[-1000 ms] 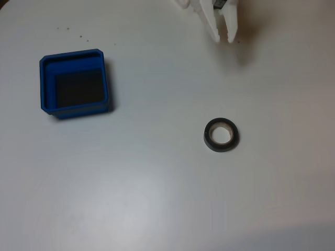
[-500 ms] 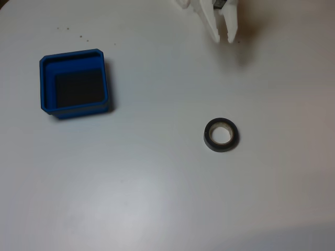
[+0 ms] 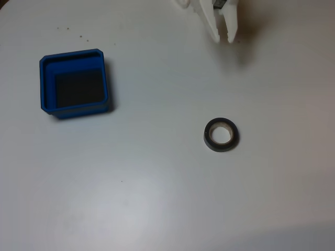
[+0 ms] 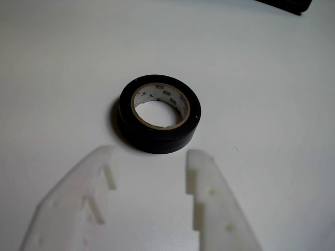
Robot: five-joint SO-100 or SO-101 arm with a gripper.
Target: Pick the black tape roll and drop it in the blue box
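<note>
The black tape roll (image 3: 221, 135) lies flat on the white table, right of centre in the fixed view, its pale core facing up. In the wrist view the black tape roll (image 4: 159, 113) sits just beyond my fingertips, untouched. My white gripper (image 3: 224, 37) hangs at the top edge of the fixed view, well above the roll in the picture. In the wrist view my gripper (image 4: 152, 156) stands open with nothing between its fingers. The blue box (image 3: 46, 83) with its dark floor stands at the left, far from both roll and gripper.
The white table (image 3: 157, 198) spreads wide around roll and box. A few tiny dark specks (image 3: 80, 36) dot it above the box. A dark edge (image 4: 287, 4) of something cuts the top right corner of the wrist view.
</note>
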